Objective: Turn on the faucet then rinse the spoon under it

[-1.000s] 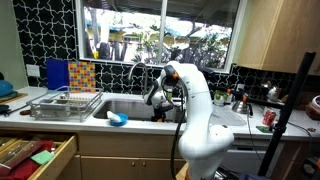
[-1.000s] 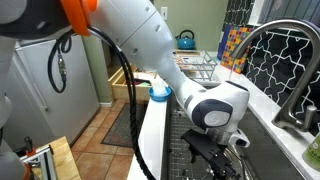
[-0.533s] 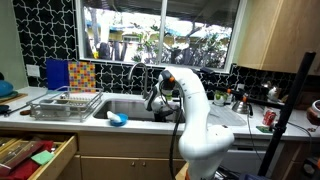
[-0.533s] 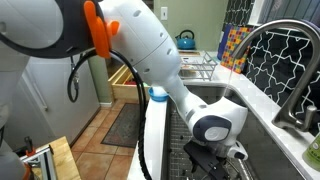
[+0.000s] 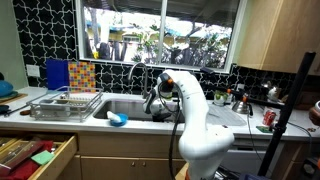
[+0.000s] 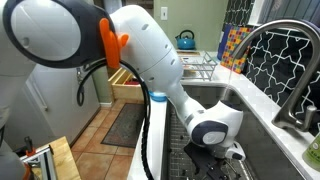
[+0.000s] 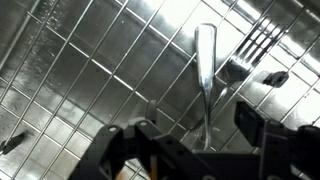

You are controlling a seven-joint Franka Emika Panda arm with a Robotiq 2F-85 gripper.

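Wrist view: the gripper [image 7: 200, 150] enters from the bottom edge, pointing down at the wire grid [image 7: 90, 70] that covers the floor of the sink. Its two dark fingers [image 7: 125, 150] stand well apart and hold nothing. The spoon [image 7: 205, 70] lies flat on the grid, its long axis running up and down the frame. Its lower end reaches into the gap between the fingers; contact with either finger cannot be determined. Just beside the spoon lies a second utensil with prongs, apparently a fork [image 7: 240, 62].

Exterior views: the white arm [image 5: 195, 110] bends down over the counter edge into the sink basin [image 5: 125, 104]. The faucet [image 5: 133, 75] rises behind the basin in front of the window [image 5: 160, 35]; its arched spout [image 6: 280, 25] curves over the sink, above and well apart from the gripper [image 6: 222, 160], which sits low inside the basin. A wire dish rack [image 5: 65, 103] stands on the counter beside the sink. A blue kettle [image 6: 186, 40] stands farther along the counter.
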